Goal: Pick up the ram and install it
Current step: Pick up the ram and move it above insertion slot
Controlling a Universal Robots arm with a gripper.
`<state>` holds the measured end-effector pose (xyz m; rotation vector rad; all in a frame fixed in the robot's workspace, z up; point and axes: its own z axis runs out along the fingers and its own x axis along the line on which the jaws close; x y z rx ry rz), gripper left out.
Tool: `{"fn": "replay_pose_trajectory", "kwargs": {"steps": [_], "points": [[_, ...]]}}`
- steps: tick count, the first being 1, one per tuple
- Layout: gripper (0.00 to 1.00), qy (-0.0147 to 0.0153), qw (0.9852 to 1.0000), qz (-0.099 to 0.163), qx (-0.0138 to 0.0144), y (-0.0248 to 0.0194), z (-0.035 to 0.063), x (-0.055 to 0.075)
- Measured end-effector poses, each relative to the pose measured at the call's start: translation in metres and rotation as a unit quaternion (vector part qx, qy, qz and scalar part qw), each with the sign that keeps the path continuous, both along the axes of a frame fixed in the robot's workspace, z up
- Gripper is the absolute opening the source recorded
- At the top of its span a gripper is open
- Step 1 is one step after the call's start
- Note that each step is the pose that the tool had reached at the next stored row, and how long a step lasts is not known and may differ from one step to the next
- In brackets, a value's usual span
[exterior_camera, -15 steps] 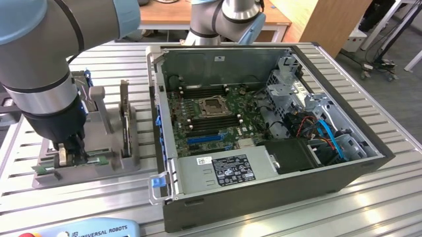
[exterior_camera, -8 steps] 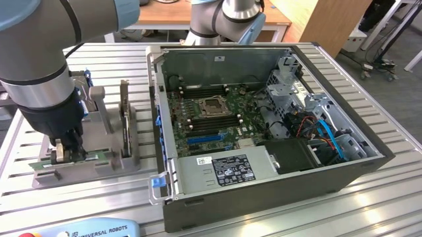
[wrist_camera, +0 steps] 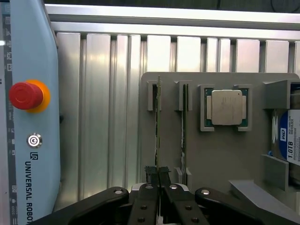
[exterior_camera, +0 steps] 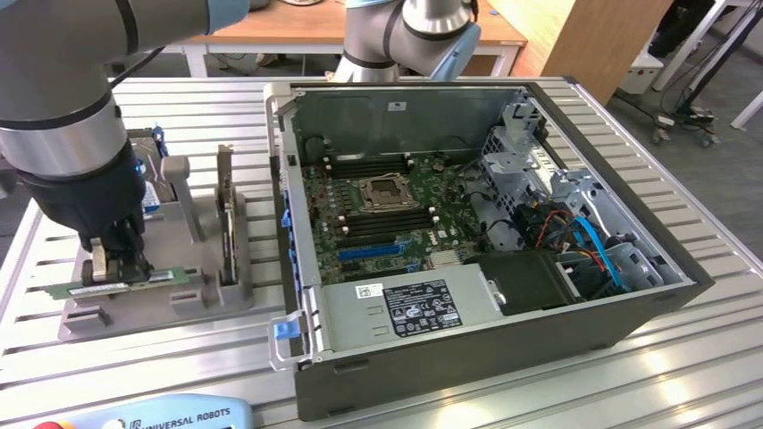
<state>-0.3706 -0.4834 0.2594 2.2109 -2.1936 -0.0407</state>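
Note:
The ram (exterior_camera: 161, 279) is a thin green stick held on edge above the outermost slot of a grey holder (exterior_camera: 155, 308) at the exterior view's left. My gripper (exterior_camera: 120, 268) reaches straight down onto it. In the wrist view my gripper (wrist_camera: 158, 173) is shut on the ram (wrist_camera: 158, 122), the black fingers pinching its top edge near the middle. A second ram (wrist_camera: 184, 122) stands in the neighbouring slot, untouched. The open computer case (exterior_camera: 667, 295) lies at the exterior view's right, its motherboard (exterior_camera: 381, 206) exposed with dark memory slots beside the processor socket.
The holder (wrist_camera: 225, 154) also carries a square silver processor chip (wrist_camera: 227, 107) and a blue-labelled hard drive (wrist_camera: 288, 136). A pale blue teach pendant (exterior_camera: 155, 416) with a red stop button (wrist_camera: 26, 95) lies on the slatted aluminium table (exterior_camera: 667, 375) near the holder.

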Motion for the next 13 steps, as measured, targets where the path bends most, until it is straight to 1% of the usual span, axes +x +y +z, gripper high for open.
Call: {"fn": "replay_pose_trajectory", "kwargs": {"steps": [8, 13], "points": [[0.11, 0.0, 1.0, 0.0, 0.0, 0.0, 0.0244, 0.0], [0.11, 0.0, 1.0, 0.0, 0.0, 0.0, 0.0416, 0.0]]}}
